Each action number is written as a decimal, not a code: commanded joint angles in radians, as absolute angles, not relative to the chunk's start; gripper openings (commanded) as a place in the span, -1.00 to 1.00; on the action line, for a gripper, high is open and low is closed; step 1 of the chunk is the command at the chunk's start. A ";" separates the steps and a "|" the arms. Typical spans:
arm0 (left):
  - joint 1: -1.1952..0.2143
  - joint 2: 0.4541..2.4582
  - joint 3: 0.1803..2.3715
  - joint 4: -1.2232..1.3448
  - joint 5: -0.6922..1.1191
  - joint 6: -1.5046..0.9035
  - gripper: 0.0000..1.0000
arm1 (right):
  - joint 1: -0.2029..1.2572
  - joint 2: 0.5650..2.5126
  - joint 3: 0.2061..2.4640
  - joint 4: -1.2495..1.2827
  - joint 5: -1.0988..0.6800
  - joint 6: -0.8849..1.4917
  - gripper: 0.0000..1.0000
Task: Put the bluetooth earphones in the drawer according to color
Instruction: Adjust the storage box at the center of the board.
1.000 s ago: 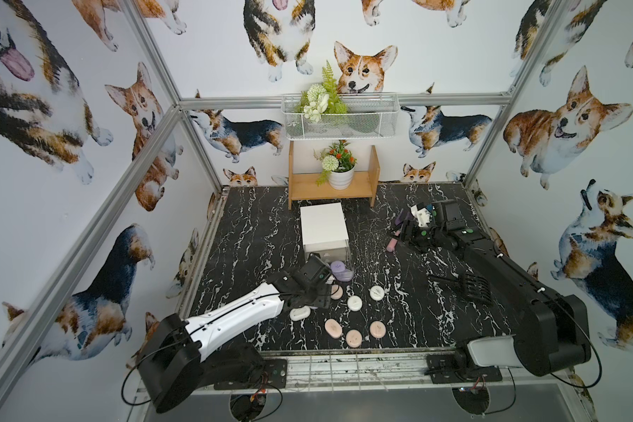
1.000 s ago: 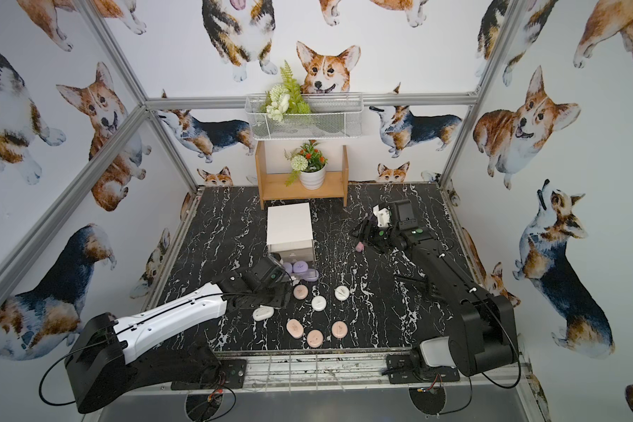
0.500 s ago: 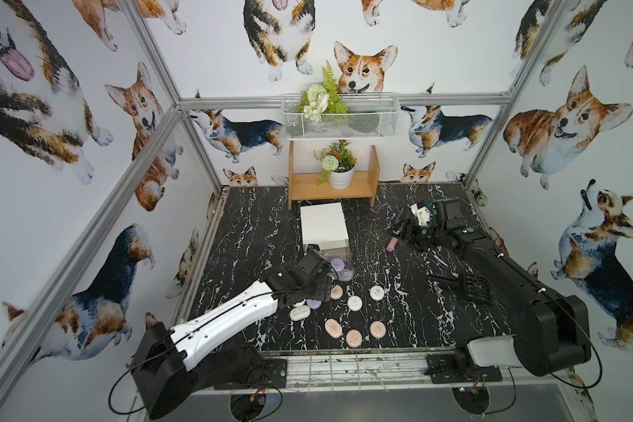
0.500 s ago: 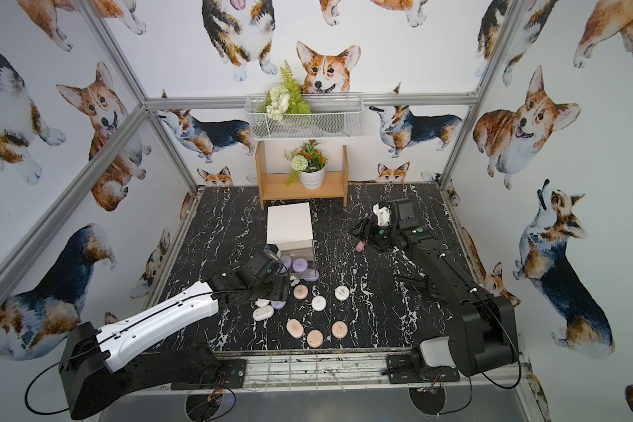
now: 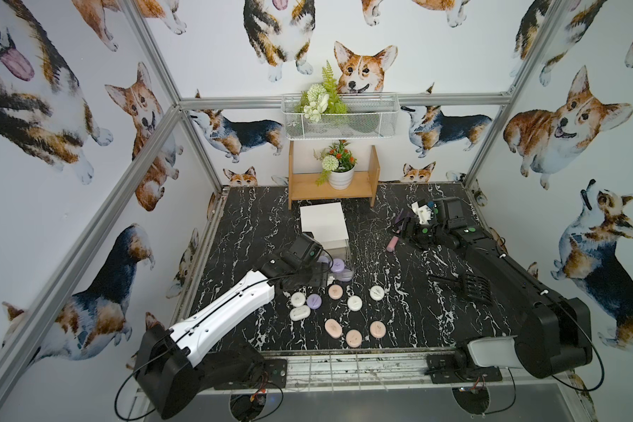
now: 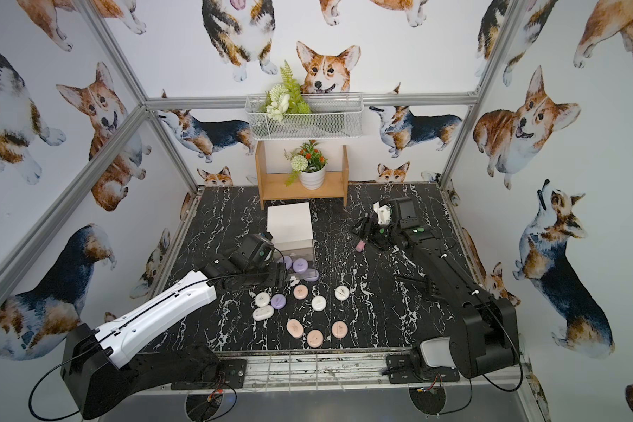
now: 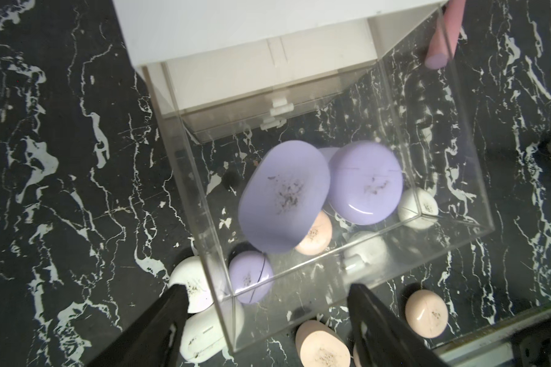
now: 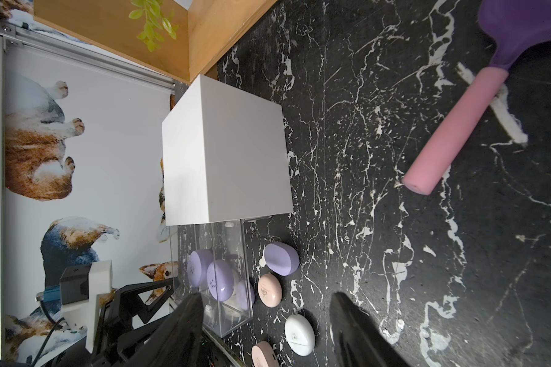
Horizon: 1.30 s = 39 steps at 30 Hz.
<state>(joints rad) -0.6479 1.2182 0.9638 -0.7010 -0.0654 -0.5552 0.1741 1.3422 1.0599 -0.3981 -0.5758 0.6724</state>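
Left wrist view: left hand [image 7: 268, 287] spread wide, empty, over the pulled-out clear drawer [image 7: 210, 197] holding lilac earphones [image 7: 363, 184]; pink and white cases [image 7: 427, 313] lie on the counter [image 7: 61, 190]; right hand [image 8: 266, 295] open, empty.

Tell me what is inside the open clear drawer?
Only lilac cases: two show plainly; a third, mostly covered between them, is on the table below. The pink case and white cases seen through the drawer lie on the table below.

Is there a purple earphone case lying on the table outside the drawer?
Yes, in a top view a purple case lies on the table beside a white case.
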 commanded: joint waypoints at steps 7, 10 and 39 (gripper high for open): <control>-0.640 1.279 1.026 -0.619 0.037 -0.545 0.64 | 0.173 1.342 1.065 -0.402 -0.575 0.658 0.37; -0.640 1.313 1.044 -0.599 0.063 -0.547 0.64 | 0.173 1.344 1.063 -0.399 -0.577 0.659 0.37; -0.666 1.348 1.303 -0.852 -0.124 -0.461 0.65 | 0.170 1.336 1.092 -0.430 -0.557 0.636 0.37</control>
